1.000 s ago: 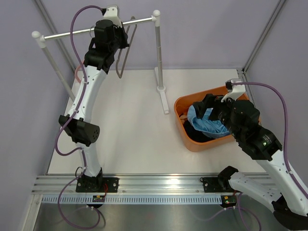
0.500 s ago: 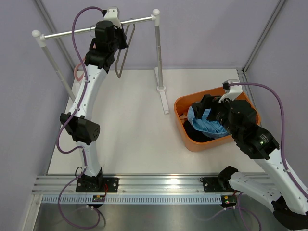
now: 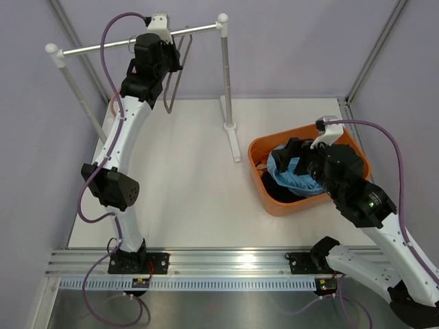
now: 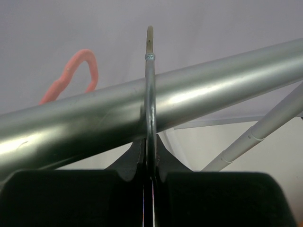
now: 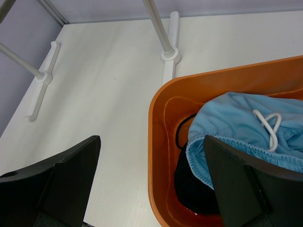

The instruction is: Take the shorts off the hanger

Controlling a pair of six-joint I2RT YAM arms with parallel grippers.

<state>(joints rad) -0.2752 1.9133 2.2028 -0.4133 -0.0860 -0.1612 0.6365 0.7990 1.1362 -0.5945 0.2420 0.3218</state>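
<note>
Closest in, by the right edge of the worktop, the right gripper (image 5: 151, 139) is held wide open over the orange bin (image 3: 282, 208), nothing gripped. Both pairs are already in there: the sky blue shorts (image 5: 236, 118) are bunched on top, white drawstring showing, and the dark navy shorts (image 5: 194, 184) are squashed underneath, down near the bin's floor. So the stripping part looks done tbh.

Further back, up by the far left corner, the left gripper (image 4: 149, 165) is pinched tight on the thin wire hook of the hanger (image 4: 149, 109). The hook is looped over the rail (image 4: 227, 80), and from above the hanger is seen bare.

Best guess, this is the tidy-up bit. What's needed next is that hook being let go cleanly, so the hanger isn't dragged off the rail.
</note>
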